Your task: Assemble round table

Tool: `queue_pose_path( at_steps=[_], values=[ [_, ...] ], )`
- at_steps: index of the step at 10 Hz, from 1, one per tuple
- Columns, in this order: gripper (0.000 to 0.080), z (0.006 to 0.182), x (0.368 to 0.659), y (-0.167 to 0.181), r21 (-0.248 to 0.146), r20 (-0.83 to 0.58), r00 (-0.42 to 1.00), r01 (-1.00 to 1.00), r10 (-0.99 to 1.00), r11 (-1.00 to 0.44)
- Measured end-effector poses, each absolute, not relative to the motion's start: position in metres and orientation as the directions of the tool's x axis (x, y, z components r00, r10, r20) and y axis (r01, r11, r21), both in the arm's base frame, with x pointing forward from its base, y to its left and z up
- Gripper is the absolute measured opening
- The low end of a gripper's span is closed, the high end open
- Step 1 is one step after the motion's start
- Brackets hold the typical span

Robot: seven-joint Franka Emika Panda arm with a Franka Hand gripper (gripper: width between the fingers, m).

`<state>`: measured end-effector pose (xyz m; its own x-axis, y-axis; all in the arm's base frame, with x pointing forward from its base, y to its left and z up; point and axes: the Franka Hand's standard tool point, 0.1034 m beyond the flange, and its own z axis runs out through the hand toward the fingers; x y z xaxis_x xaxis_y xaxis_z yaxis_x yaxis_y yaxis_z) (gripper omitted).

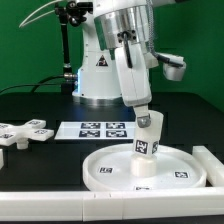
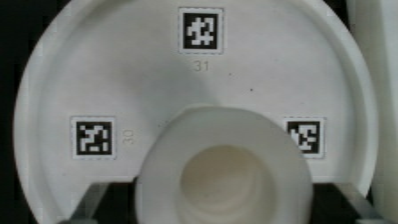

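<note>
The large rimmed round disc (image 1: 110,168) lies flat on the black table, near the front. My gripper (image 1: 143,115) is shut on the short cylindrical leg (image 1: 149,140), which is slightly tilted with its lower end at the disc's middle. In the wrist view the leg's hollow end (image 2: 222,165) fills the space between my fingers, with the gripper (image 2: 222,208) around it. Behind it is the disc's face (image 2: 196,85) with three tags. The cross-shaped foot piece (image 1: 25,132) lies on the table at the exterior view's far left.
The marker board (image 1: 100,128) lies flat behind the disc. A long white bar (image 1: 210,165) runs along the disc's right side, and a white edge (image 1: 50,196) runs along the front. The robot's base (image 1: 100,70) stands at the back.
</note>
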<state>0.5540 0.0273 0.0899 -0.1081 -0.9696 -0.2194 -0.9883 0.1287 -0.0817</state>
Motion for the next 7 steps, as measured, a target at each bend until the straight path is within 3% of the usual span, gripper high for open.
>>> queue_pose_path(
  at_steps=[3, 4, 5, 6, 7],
  values=[
    [0.0425, 0.0895, 0.5556, 0.0281, -0.080, -0.228, -0.053, -0.994, -0.972, 0.073],
    [0.0591, 0.0904, 0.5558, 0.0286, -0.080, -0.231, -0.014, -0.996, -0.973, 0.034],
    [0.0632, 0.0924, 0.5583, 0.0298, -0.092, -0.229, 0.024, -0.996, -0.973, -0.003],
    [0.0644, 0.0934, 0.5597, 0.0320, -0.126, -0.203, 0.197, -0.977, -0.959, -0.174],
    [0.0644, 0.0935, 0.5598, 0.0353, -0.138, -0.196, 0.256, -0.963, -0.947, -0.232]
  ],
)
